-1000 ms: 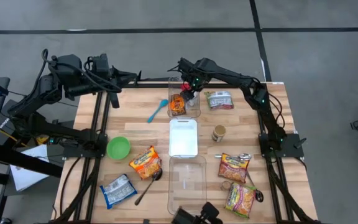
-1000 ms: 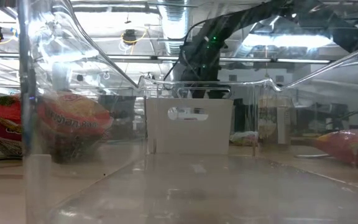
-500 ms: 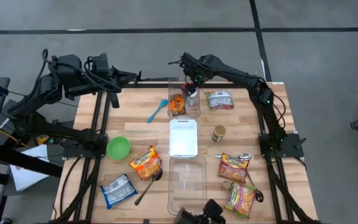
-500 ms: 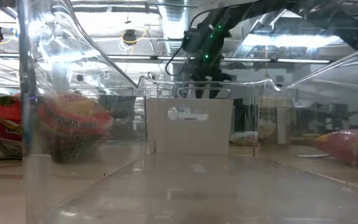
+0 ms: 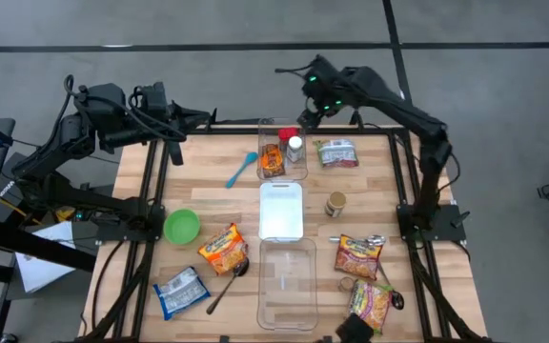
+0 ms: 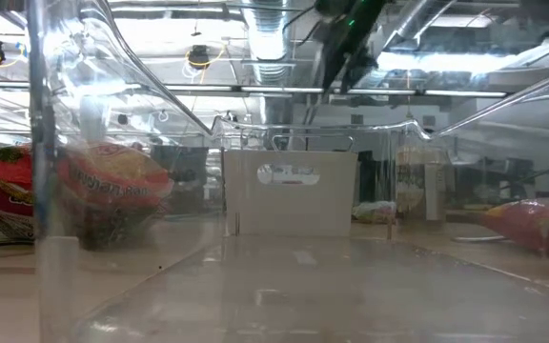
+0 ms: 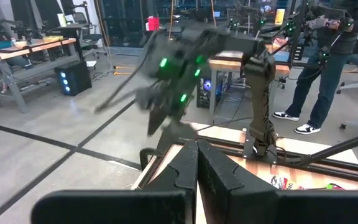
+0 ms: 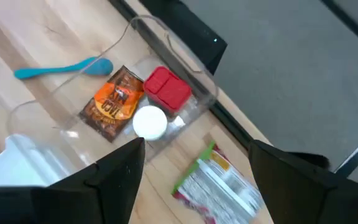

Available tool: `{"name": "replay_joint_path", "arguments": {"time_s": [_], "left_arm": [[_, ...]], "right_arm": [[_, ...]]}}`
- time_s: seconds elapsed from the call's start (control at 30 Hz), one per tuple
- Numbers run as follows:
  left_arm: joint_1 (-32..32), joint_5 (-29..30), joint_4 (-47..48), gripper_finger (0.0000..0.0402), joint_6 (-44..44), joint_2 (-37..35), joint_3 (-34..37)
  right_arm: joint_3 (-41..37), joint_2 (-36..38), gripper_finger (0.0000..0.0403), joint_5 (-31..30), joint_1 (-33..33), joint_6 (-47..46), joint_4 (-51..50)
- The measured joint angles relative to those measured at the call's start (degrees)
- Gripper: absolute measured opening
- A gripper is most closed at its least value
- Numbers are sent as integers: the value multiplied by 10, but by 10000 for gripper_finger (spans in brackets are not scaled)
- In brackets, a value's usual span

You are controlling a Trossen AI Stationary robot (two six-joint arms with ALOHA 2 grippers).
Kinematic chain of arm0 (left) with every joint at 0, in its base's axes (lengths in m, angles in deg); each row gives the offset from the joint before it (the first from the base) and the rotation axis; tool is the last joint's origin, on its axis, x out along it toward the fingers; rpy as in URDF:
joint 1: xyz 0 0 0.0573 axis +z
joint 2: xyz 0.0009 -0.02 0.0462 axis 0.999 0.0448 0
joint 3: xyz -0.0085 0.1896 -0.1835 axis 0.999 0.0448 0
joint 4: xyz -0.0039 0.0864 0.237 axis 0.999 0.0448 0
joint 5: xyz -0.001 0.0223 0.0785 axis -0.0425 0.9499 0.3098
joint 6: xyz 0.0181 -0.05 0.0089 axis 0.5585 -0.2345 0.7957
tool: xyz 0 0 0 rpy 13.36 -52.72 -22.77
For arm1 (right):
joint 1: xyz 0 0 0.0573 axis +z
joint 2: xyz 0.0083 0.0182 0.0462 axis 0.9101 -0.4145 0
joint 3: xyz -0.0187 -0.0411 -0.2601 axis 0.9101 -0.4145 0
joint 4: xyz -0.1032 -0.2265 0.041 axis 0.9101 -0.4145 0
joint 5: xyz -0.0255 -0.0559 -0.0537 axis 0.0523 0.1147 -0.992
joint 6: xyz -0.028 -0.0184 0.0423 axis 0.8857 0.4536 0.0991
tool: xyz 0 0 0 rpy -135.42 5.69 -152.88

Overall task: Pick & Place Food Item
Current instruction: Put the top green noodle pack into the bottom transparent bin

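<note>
Having left the bin [image 5: 283, 152], right end effector [image 5: 305, 112] rose.

Low view: clear bin [image 6: 112, 191] wall smears noodle pack [image 6: 103, 191] behind it. Right gripper [image 5: 305, 107] motion-blurred, partly cut off above bin.

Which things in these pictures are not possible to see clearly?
- Right claw: motion-blurred in the left wrist view.
- Red-capped item in the clear bin: white lid overlaps it; label unseen.
- Noodle packet: dark object at the high view's bottom edge partly covers it.
</note>
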Motion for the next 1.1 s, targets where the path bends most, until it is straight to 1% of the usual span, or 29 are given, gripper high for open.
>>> {"name": "replay_joint_path", "arguments": {"time_s": [0.23, 0.37, 0.57, 0.63, 0.8, 0.93, 1.03, 1.1], "left_arm": [[0, 0, 0, 2, 1, 0, 0], [0, 0, 1, 2, 1, 0, 0], [0, -1, 36, 2, -1, 0, 0], [0, -1, 40, 2, -5, 0, 0], [0, -3, 39, 2, -13, 0, 0], [0, -2, 39, 2, -12, 0, 0], [0, -2, 39, 2, -12, 0, 0], [0, -2, 39, 2, -12, 0, 0]], "right_arm": [[0, 69, 281, -3, 0, -10, -67], [0, 95, 281, -4, 7, -9, -108], [0, 160, 281, -9, 5, 5, -128], [0, 185, 281, -20, -3, -3, -136], [-1, 248, 281, -21, -10, -43, -163], [-47, 313, 281, -23, 10, -97, -151], [-121, 366, 281, -63, 22, -132, -143], [-188, 406, 281, -82, 30, -136, -102]]}}
